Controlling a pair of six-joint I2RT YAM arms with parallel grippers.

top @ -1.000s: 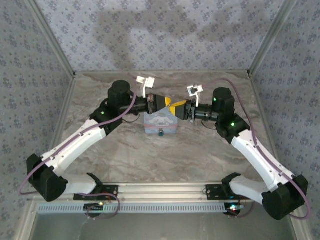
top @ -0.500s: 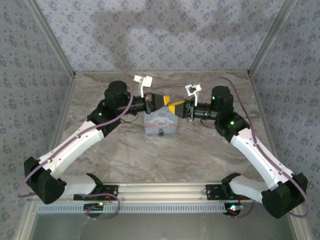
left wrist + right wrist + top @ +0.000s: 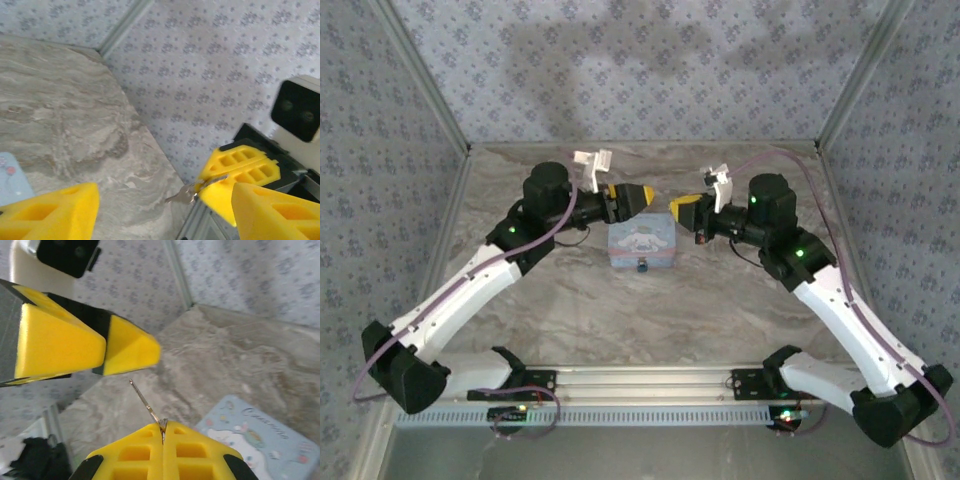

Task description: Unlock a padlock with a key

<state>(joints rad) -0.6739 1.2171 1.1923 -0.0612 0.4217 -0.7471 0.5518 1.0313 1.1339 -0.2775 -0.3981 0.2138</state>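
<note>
Top view: left tool (image 3: 640,196) and right tool (image 3: 678,208) face each other, tips apart, above the far edge of the blue tin (image 3: 642,240). The padlock (image 3: 642,266) sits at the tin's near face, on the worktop (image 3: 620,310).

Left wrist view: the left tool's jaws stand wide.

Right wrist view: the right tool is clamped on the key (image 3: 145,401).

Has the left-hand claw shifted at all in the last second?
Yes. Against the tin box, the left gripper has drawn back leftward, parting from the right gripper that holds the key.
</note>
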